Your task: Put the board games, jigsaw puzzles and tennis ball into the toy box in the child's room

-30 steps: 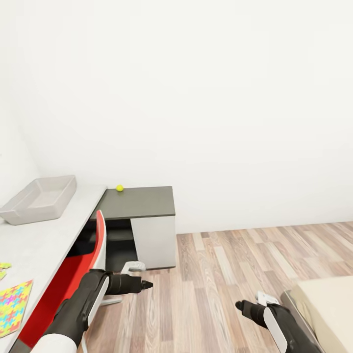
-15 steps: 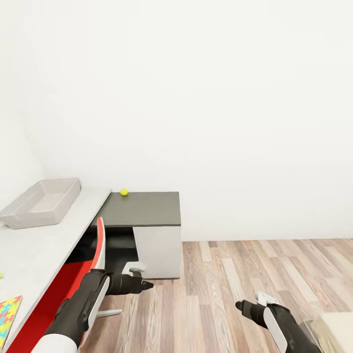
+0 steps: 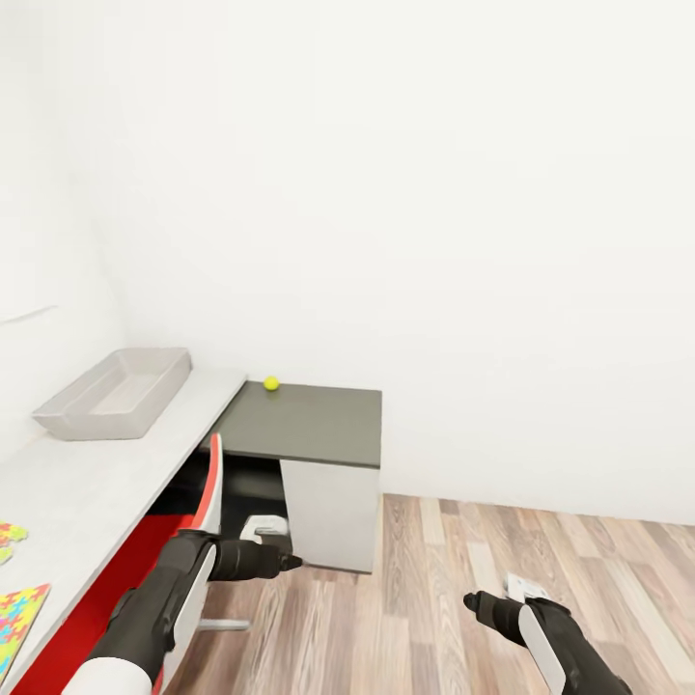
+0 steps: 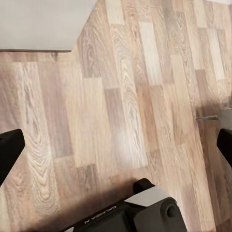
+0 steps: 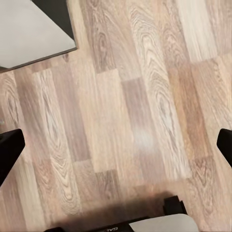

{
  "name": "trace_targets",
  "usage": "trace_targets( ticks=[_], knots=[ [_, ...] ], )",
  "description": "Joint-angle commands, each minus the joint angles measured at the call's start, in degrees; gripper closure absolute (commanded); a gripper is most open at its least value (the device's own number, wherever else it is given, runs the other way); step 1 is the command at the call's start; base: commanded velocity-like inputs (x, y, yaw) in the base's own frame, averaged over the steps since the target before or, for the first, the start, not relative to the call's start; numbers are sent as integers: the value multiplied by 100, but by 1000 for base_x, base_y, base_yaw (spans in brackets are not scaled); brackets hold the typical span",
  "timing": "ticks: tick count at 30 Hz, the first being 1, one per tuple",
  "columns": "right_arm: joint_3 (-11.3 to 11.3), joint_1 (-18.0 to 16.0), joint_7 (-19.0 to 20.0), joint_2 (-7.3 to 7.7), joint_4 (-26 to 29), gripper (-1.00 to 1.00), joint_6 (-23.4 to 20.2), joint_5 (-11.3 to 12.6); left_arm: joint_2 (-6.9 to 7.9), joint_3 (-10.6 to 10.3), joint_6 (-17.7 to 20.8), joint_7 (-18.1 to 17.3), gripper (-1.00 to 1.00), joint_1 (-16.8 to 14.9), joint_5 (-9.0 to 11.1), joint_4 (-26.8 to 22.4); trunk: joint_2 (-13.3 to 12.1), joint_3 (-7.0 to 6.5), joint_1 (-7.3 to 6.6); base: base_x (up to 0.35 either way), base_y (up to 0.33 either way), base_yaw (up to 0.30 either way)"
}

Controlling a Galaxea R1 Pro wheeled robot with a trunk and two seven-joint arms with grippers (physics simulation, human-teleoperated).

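The pale grey toy box (image 3: 116, 394) stands open-topped at the far end of the light-grey table (image 3: 97, 473). A small yellow-green tennis ball (image 3: 271, 383) rests on the lower dark grey shelf unit (image 3: 309, 425) joined to the table. Two jigsaw puzzles (image 3: 21, 610) (image 3: 10, 534) lie at the table's near left edge, partly cut off. My left gripper (image 3: 287, 560) hangs open over the floor beside the chair, and my right gripper (image 3: 470, 602) hangs open over bare planks. Both wrist views show wood floor between wide-apart fingers (image 4: 9, 150) (image 5: 9, 150). The board games and bed are out of view.
A red-and-white chair (image 3: 208, 483) is tucked under the table, close to my left arm. The shelf unit's white side panel (image 3: 333, 512) stands ahead of the left gripper. A white wall runs behind everything. Wood-plank floor (image 3: 541, 569) stretches to the right.
The whole picture has shifted: the camera turned, so table, toy box and ball slid rightward and the bed corner left the lower right. Both arms hold the same pose.
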State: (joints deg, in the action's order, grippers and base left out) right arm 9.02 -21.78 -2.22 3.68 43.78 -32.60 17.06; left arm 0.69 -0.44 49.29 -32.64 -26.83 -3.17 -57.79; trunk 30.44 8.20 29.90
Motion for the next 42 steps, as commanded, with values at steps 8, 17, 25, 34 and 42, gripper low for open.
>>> trace_targets(
  ticks=[8, 17, 25, 34, 42],
  knots=[
    [-7, 26, -1, 1, 286, -100, -225, 50, 13, 33, 15, -98, -100, -6, 3, -24, 10, 11, 5, 249, -105, 291],
    [3, 549, 123, 10, 3113, -100, -1474, 268, 528, 90, 102, -1828, -100, 25, 64, -636, 10, 11, 5, 39, -10, 291],
    [12, 934, 467, 29, 4002, -100, -1822, 759, 1104, 1059, 54, -4745, -100, 33, 11, -696, 10, 11, 5, 2, 0, 291],
    [137, 985, 1802, 108, 4229, -100, -1982, 868, 1383, 1969, 35, -5731, -100, 52, -33, -699, 10, 11, 5, 0, 0, 257],
    [671, 1090, 2952, 131, 4182, -100, -1969, 851, 1426, 2011, 43, -5736, -100, 63, -40, -699, 10, 11, 5, 2, -75, 38]
  ],
)
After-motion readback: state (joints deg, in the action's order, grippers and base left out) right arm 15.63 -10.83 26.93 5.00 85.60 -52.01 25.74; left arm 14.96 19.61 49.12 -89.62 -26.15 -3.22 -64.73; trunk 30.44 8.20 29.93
